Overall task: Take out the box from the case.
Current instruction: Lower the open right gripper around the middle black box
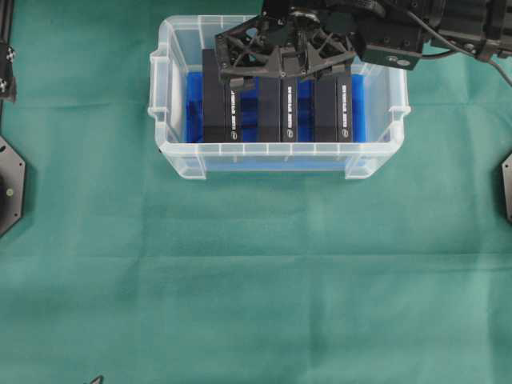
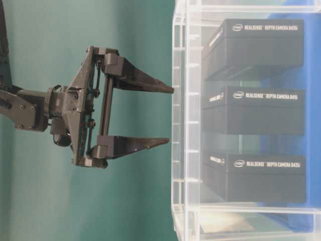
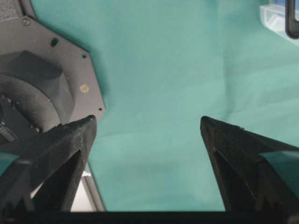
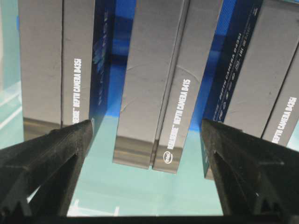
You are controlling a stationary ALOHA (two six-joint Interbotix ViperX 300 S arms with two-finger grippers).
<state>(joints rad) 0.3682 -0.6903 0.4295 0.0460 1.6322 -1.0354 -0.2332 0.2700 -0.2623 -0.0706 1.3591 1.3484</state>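
The case is a clear plastic bin lined with blue cloth, at the top middle of the overhead view. Three black boxes stand on edge in it: left, middle and right. My right gripper hangs open just above the case, pointing down, its tips level with the rim. In the right wrist view the middle box lies between the open fingers, untouched. My left gripper is open and empty over the green cloth, far from the case.
Green cloth covers the whole table. Black arm bases sit at the left edge and the right edge. The right arm reaches in from the top right over the case's back wall.
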